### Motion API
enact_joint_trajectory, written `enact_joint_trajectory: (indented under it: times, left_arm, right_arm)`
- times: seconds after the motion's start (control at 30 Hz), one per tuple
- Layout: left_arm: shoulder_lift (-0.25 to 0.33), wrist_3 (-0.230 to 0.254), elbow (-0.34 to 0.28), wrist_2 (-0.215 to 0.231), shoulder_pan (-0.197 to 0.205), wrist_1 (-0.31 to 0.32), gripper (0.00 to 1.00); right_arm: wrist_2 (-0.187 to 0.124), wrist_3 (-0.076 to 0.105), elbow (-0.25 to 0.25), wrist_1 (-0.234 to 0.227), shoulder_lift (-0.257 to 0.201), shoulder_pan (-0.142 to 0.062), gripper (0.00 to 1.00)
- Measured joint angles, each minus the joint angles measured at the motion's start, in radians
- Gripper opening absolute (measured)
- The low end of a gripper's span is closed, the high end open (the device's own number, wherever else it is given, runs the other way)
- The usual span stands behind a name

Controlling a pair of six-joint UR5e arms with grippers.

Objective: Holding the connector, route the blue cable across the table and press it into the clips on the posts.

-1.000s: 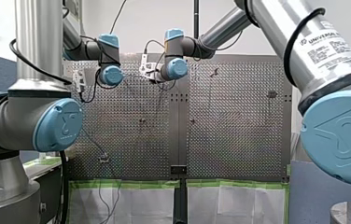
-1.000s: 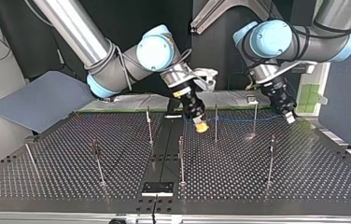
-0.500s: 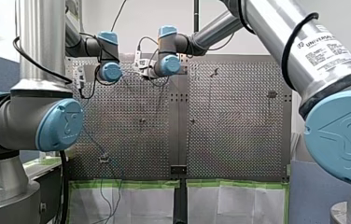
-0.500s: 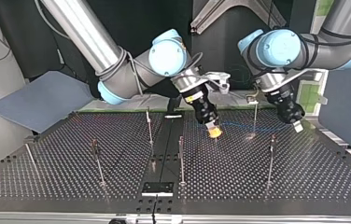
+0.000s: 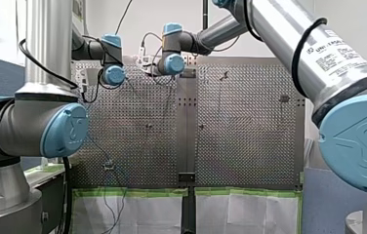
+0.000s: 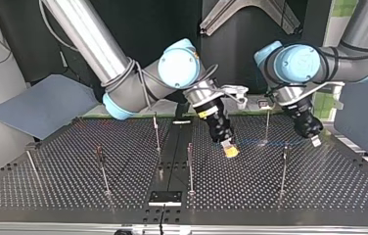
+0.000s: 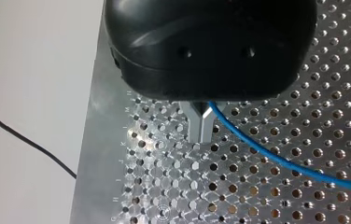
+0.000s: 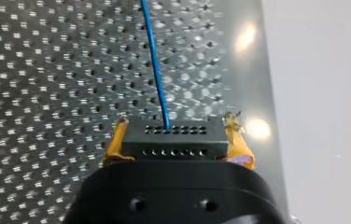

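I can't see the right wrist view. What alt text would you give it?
My right gripper, with yellow pads, clamps a black connector with rows of small holes. A blue cable runs from it straight ahead over the perforated metal table.

front camera: behind and above the arms [image 5: 50, 126], facing out over the table [image 5: 240, 122]. top camera: far edge, low, facing back; both share the table. wrist cameras: close behind my left gripper [image 7: 201, 133] and my right gripper [image 8: 177, 137]; both show the blue cable [image 7: 276, 161].
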Motion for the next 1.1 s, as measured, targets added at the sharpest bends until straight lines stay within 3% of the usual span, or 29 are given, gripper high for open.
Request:
enact_joint_trajectory:
  times: [0.2, 0.4, 0.67, 1.1]
  left_arm:
    - [-0.033, -0.005, 0.026, 0.03, 0.021, 0.004, 0.0]
    - [-0.072, -0.012, 0.043, 0.062, 0.039, 0.012, 0.0]
    - [-0.08, -0.025, 0.059, 0.107, 0.069, 0.035, 0.0]
    - [-0.149, -0.093, 0.141, 0.206, 0.139, 0.067, 0.0]
  right_arm:
    - [0.0, 0.0, -0.038, 0.004, 0.006, -0.004, 0.0]
    - [0.002, 0.0, -0.043, 0.012, 0.017, -0.006, 0.0]
    - [0.003, 0.0, -0.044, 0.015, 0.049, -0.009, 0.0]
    - [-0.002, 0.007, -0.074, 0.015, 0.055, -0.035, 0.0]
